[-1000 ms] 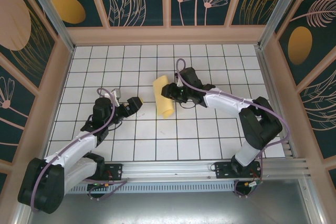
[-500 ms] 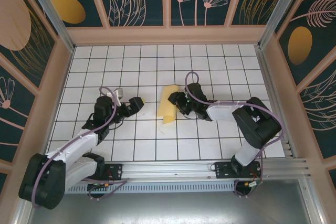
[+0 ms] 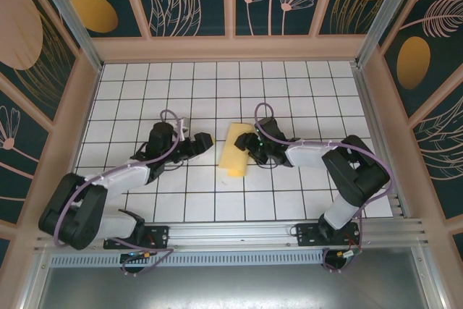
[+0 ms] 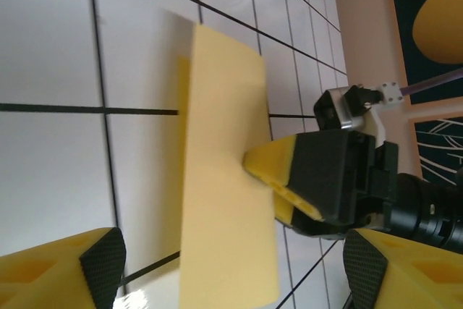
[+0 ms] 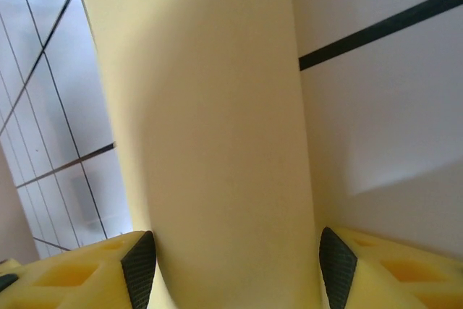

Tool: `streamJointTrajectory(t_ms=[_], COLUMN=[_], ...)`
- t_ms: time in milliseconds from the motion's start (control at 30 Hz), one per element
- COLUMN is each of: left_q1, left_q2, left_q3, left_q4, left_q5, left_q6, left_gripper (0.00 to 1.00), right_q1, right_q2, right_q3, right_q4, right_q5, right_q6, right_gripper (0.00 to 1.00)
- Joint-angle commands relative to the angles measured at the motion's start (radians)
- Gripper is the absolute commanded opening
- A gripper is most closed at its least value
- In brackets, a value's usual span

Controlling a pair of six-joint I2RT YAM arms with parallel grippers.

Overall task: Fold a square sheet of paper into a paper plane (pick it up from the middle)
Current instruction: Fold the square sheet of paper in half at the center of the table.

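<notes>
Two grippers flank the folded sheet of paper (image 3: 233, 153) on the tiled table (image 3: 145, 85). Left gripper (image 3: 205, 140): jaws spread, empty, with the sheet just ahead and apart from its fingertips. Right gripper (image 3: 250, 148): jaws spread wide at the sheet's edge, with the sheet running forward between its fingertips (image 5: 137, 262).

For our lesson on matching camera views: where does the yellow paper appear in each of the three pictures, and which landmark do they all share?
Top external: the yellow paper lies mid-table, between the two arms.
Left wrist: the yellow paper is a tall strip running from upper centre to the bottom edge.
Right wrist: the yellow paper is a broad band down the middle, top to bottom.
Shared landmark: the black grid lines of the white table.
</notes>
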Motion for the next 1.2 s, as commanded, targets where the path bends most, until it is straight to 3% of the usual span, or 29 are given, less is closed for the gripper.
streamJointTrajectory(t_ms=[0, 433, 833, 1167], left_q1=[-0.046, -0.12, -0.126, -0.125], left_q2=[0.088, 0.303, 0.299, 0.297], left_q3=[0.074, 0.199, 0.174, 0.161], left_q4=[0.05, 0.015, 0.006, -0.001], left_q5=[0.035, 0.027, 0.006, -0.006], left_q6=[-0.003, -0.025, -0.026, -0.028], left_gripper=[0.76, 0.74, 0.48, 0.37], right_q1=[-0.016, -0.075, -0.075, -0.059], right_q2=[-0.036, -0.056, 0.04, 0.08], right_q3=[0.027, -0.026, 0.001, 0.03], right_q4=[-0.045, 0.048, 0.136, 0.189], right_q5=[-0.031, -0.184, -0.287, -0.312], right_q6=[-0.053, -0.085, -0.073, -0.055], right_gripper=[0.64, 0.64, 0.65, 0.65])
